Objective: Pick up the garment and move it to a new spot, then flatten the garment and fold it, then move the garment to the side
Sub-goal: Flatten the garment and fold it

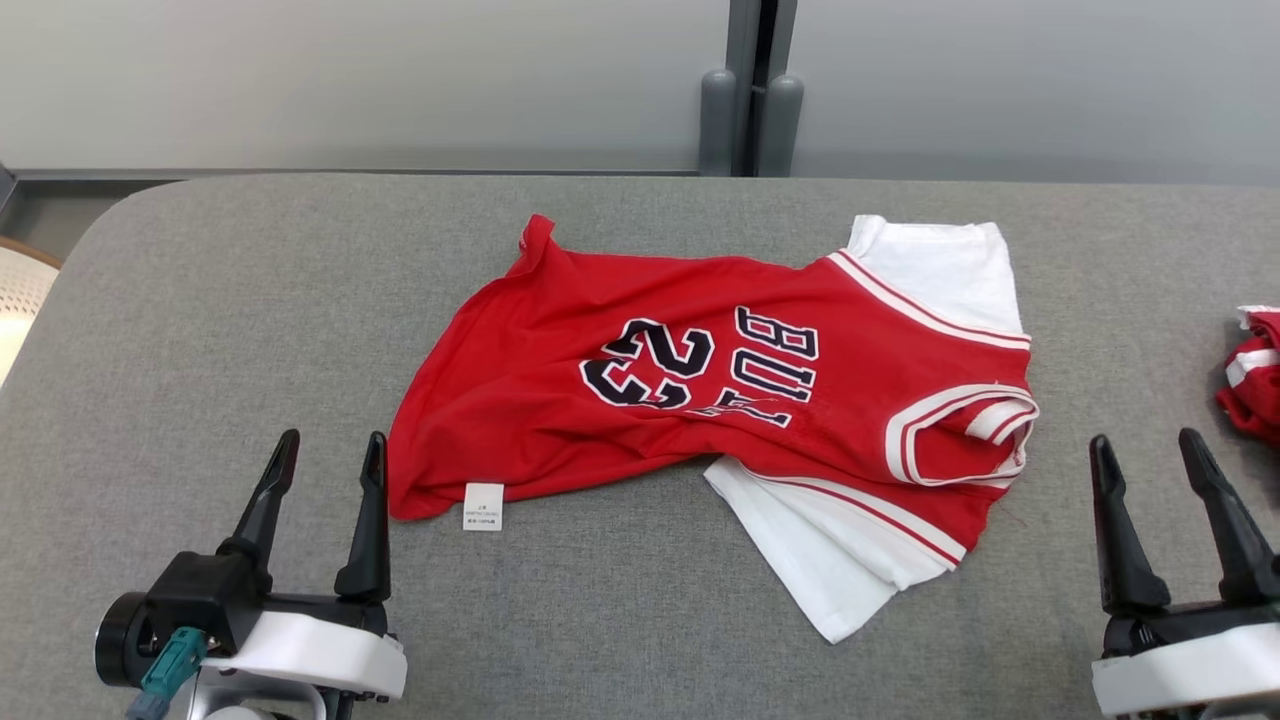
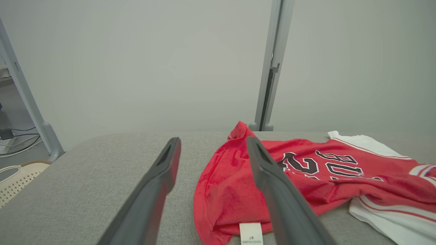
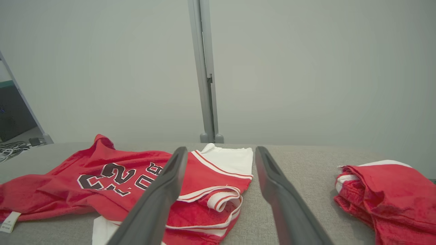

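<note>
My left gripper (image 1: 333, 437) and right gripper (image 1: 1143, 437) are released and empty. The limp, light red-and-white jersey shirt (image 1: 700, 400) lies rumpled at twelve o'clock. I'd pinch its nine o'clock hem, probably doubled.

"23" and "BU" on the red jersey (image 1: 560, 420); white care tag (image 1: 483, 506) print illegible

A shirt (image 1: 700, 400) lies across the middle of the bench (image 1: 200, 300), collar toward the right edge, hem toward the left, with a tag (image 1: 483, 506) at the hem's near corner. A bundle of cloth (image 1: 1250, 375) sits at the right edge, well apart from the shirt, and a post (image 1: 750, 100) stands behind the far edge. The left jaws stand by the near edge just beside the hem, the right jaws before the bundle.
</note>
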Motion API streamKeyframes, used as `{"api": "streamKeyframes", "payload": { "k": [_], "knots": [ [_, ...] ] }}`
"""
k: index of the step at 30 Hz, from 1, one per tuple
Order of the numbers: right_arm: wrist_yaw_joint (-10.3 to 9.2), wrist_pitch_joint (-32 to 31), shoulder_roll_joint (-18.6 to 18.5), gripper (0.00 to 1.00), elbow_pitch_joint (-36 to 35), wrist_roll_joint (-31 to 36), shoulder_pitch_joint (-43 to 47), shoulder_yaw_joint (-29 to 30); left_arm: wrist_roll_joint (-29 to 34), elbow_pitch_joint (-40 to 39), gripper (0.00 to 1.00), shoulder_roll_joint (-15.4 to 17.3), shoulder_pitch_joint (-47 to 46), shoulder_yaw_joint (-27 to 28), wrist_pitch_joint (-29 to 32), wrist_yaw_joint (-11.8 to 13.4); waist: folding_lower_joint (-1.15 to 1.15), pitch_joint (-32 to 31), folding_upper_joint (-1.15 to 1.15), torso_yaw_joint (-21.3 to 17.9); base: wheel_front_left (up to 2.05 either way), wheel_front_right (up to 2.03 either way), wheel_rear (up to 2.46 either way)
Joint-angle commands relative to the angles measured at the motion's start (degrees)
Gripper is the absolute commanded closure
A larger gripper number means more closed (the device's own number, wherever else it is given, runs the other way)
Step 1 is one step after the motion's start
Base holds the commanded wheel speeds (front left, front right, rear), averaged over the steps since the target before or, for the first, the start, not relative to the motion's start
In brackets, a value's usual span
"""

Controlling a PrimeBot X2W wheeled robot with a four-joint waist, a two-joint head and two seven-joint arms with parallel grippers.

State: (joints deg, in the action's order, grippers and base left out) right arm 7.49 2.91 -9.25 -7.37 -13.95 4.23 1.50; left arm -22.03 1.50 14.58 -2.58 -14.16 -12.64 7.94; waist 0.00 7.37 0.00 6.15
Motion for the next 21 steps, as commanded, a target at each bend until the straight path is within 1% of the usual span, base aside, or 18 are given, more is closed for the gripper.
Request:
{"api": "streamKeyframes", "payload": {
  "k": [1,6,15,18,21],
  "knots": [
    [0.00,-0.48,0.30,0.00,-0.75,0.53,0.83,0.11,-0.37,-0.36,0.00,0.43,0.55,0.32,-0.03,0.39,0.00,-0.79,0.00,-0.61,0.00,0.00,0.00],
    [0.00,-1.62,1.53,0.00,-3.03,0.97,2.80,0.46,-0.76,-1.42,0.00,1.00,2.21,0.45,0.96,0.91,0.00,-1.45,0.00,-1.07,0.00,0.00,0.00],
    [0.00,-1.85,1.74,0.00,-4.05,1.12,2.86,0.60,-0.60,-2.33,0.00,1.47,2.89,0.00,2.04,1.56,0.00,-1.16,0.00,-1.02,0.00,0.00,0.00],
    [0.00,-1.93,1.89,0.00,-4.20,1.08,2.55,0.25,-1.36,-1.33,0.00,1.00,2.07,-0.40,2.85,1.28,0.00,-0.47,0.00,-1.03,0.00,0.00,0.00],
    [0.00,-2.03,1.79,0.00,-4.28,1.01,1.68,-0.35,-2.26,1.40,0.00,0.33,0.80,-0.74,3.50,0.55,0.00,0.80,0.00,-1.54,0.00,0.00,0.00]
  ]
}}
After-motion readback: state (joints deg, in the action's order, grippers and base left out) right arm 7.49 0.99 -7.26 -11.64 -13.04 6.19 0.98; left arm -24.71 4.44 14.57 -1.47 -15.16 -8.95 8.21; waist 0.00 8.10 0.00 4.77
